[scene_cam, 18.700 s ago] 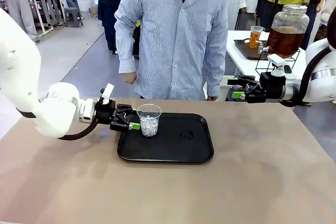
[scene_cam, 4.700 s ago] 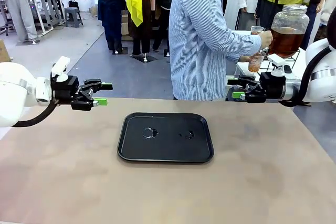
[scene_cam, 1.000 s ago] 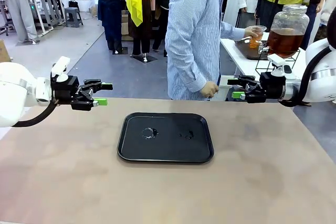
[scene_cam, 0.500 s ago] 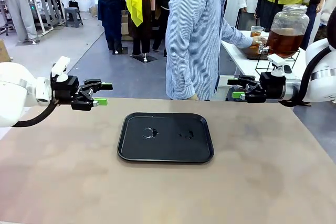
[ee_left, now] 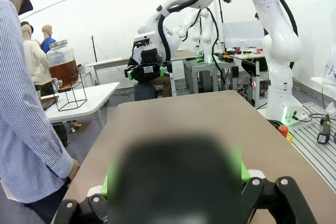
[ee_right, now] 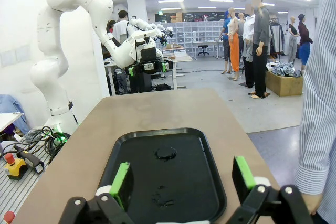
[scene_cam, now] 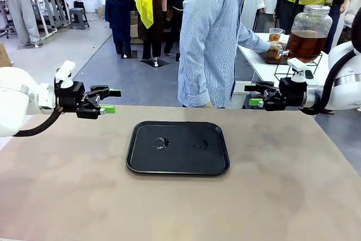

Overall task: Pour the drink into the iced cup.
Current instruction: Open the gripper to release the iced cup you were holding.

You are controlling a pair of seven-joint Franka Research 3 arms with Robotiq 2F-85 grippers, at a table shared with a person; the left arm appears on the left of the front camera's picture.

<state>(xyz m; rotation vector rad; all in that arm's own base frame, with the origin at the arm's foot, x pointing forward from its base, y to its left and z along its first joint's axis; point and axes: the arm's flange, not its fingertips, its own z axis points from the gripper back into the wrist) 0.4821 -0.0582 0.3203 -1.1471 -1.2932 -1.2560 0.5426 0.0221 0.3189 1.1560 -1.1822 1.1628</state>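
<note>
Both arms idled with left gripper (scene_cam: 109, 100) and right gripper (scene_cam: 252, 95) spread apart and empty over the tabletop (scene_cam: 169, 201) while the person's hand (scene_cam: 274, 45) was at the cups beside the drink dispenser jar (scene_cam: 309, 32) on the side table; next move presumably awaits the filled cup's return to the black tray (scene_cam: 214, 162)

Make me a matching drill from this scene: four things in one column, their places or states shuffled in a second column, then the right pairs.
Things:
1. black tray
2. glass jar of amber drink
3. left hand
4. person's hand

Places or states:
A. open, held above the table's left edge
B. on a wire stand on the white side table
C. reaching toward the cups beside the jar
D. at the middle of the brown table, wet spots on it

Pairs: 1-D, 2-B, 3-A, 4-C
</note>
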